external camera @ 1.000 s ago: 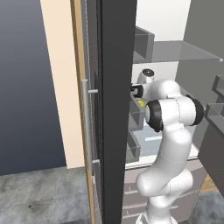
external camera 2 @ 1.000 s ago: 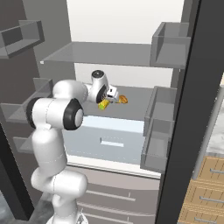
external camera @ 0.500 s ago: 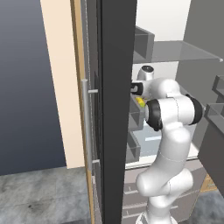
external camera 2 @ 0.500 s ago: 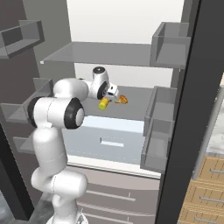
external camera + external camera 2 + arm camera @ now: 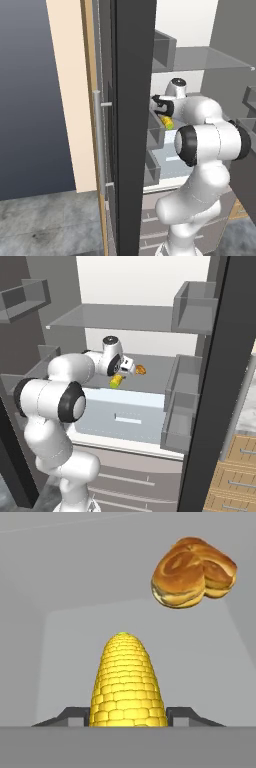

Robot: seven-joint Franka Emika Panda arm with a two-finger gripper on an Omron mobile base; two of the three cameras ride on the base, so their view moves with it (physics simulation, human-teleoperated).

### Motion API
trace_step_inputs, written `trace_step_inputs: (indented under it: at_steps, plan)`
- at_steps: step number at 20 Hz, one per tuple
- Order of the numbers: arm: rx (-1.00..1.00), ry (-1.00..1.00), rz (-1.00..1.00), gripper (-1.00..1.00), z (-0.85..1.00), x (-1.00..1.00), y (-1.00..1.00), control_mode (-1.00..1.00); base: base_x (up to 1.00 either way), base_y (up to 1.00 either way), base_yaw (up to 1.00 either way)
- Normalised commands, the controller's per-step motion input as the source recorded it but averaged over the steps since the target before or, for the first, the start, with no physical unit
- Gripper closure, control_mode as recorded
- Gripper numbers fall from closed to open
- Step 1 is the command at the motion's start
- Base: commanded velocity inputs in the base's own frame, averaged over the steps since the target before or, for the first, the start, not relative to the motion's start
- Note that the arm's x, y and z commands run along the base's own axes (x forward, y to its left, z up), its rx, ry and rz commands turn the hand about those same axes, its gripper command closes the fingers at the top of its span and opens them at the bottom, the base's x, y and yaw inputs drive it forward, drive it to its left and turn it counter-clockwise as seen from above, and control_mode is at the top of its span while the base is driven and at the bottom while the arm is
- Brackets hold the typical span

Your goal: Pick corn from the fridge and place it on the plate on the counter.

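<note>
Inside the open fridge (image 5: 150,316), the corn (image 5: 127,684) is a small yellow cob whose base sits between my two fingertips (image 5: 75,715), which press against both its sides. My gripper (image 5: 121,373) is shut on the corn (image 5: 116,381) just above the grey middle shelf (image 5: 155,373). From the left, the gripper (image 5: 163,114) reaches in past the dark door edge with the corn (image 5: 167,122) at its tip. The plate is out of view.
A golden-brown bun (image 5: 192,572) lies on the shelf just beyond the corn, also the bun (image 5: 140,370). The dark fridge door (image 5: 130,125) with its silver bar handle (image 5: 98,150) stands close on the left. Door bins (image 5: 182,401) flank the right. Wooden drawers (image 5: 235,476) sit lower right.
The corn has shifted slightly toward the shelf's front with the gripper; the arm's elbow has dropped lower.
</note>
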Motion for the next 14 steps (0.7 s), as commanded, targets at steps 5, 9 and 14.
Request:
trace_step_inputs:
  at_steps: [5,9,14]
  plan:
    - [0.0,0.09,-0.02,1.0,0.17,-0.92,-0.07,-1.0,0.0,0.0,0.0]
    - [0.0,0.11,0.0,1.0,0.26,-0.86,0.0,-1.0,0.0,0.0,0.0]
    - [0.0,0.14,0.0,1.0,0.43,-0.85,0.0,-1.0,0.0,0.0,0.0]
